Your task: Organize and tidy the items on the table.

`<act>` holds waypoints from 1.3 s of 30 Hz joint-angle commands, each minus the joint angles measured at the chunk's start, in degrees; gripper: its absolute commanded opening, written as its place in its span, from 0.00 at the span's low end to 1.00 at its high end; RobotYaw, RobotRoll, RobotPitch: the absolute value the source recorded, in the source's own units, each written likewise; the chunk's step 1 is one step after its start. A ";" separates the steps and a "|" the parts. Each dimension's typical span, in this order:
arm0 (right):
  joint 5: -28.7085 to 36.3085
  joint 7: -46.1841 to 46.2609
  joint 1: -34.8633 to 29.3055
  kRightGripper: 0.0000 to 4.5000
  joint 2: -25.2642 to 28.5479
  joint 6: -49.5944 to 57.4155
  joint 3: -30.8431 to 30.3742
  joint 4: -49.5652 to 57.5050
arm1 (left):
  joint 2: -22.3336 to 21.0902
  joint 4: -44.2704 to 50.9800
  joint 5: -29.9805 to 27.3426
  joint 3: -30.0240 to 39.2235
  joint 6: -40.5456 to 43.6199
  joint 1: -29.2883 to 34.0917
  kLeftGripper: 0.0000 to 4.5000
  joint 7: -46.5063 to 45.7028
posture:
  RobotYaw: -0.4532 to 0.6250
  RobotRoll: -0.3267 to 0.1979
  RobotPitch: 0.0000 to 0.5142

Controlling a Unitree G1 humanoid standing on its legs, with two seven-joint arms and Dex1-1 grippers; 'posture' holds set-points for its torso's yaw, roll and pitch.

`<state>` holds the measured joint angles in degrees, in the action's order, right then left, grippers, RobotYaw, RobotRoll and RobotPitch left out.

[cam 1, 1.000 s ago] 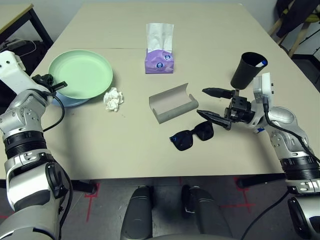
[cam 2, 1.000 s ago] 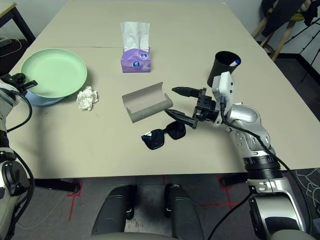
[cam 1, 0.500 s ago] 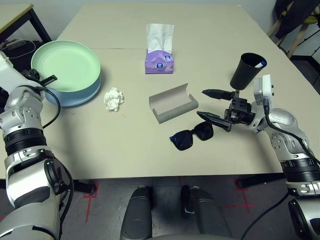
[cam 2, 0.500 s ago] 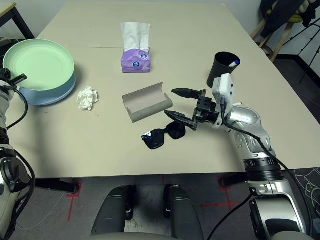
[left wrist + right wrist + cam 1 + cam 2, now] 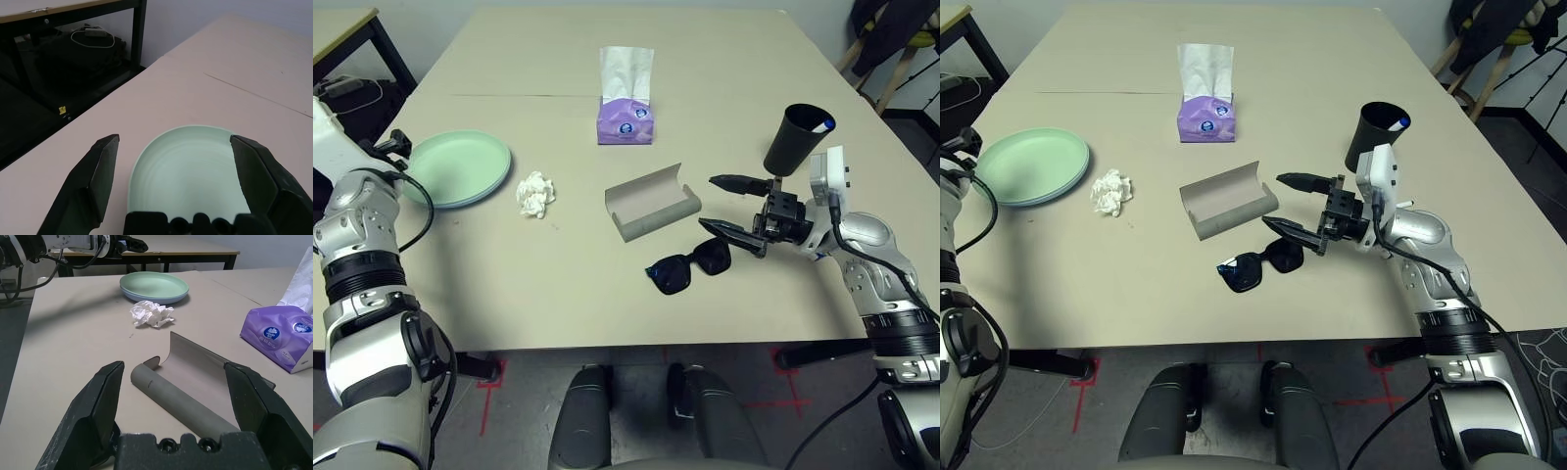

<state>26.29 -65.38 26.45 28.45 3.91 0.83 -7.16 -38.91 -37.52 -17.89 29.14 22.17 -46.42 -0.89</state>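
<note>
Left eye view, and the pale green plate (image 5: 456, 167) sits on the blue plate (image 5: 460, 200) at the left edge of the worktop (image 5: 558, 284), the stack lying flat. The left tool (image 5: 182, 188) hangs just by the stack's left rim, fingers spread wide and holding nothing, so I'd call the plate-stacking step finished. Over to the right: the right tool (image 5: 732, 210) hovers with its fingers wide apart too, empty, just beside the black sunglasses (image 5: 689, 266) and near the open grey glasses case (image 5: 653, 202). To my eye the crumpled tissue is the next job, which calls for bringing the left tool over to it and pinching it. The count: two plates, one crumpled white tissue wad (image 5: 535, 192) between plates and case, one pair of sunglasses, one case, one black cup (image 5: 797, 137) with a blue-capped pen (image 5: 823, 124) in it, how many pens I can't tell, and one purple tissue box (image 5: 626, 119) further back
</note>
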 commanded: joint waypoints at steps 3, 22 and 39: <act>0.37 1.94 -0.11 1.00 -0.59 -0.31 1.49 -0.10 | 1.12 1.41 -0.30 -0.06 0.80 1.29 0.99 0.15 | 0.51 0.62 0.27; 0.82 3.37 -0.21 1.00 -0.55 1.37 0.99 1.99 | -7.68 9.83 -2.37 -17.04 4.06 9.63 0.99 48.31 | 0.52 0.62 0.26; 0.49 3.15 -0.41 1.00 0.16 0.29 1.75 0.65 | -3.82 6.20 5.12 -24.86 -8.46 10.85 0.99 55.96 | 0.51 0.62 0.25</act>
<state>26.75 -61.84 26.48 28.13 4.75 1.56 -6.15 -43.06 -29.10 -14.97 5.61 15.95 -35.49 55.43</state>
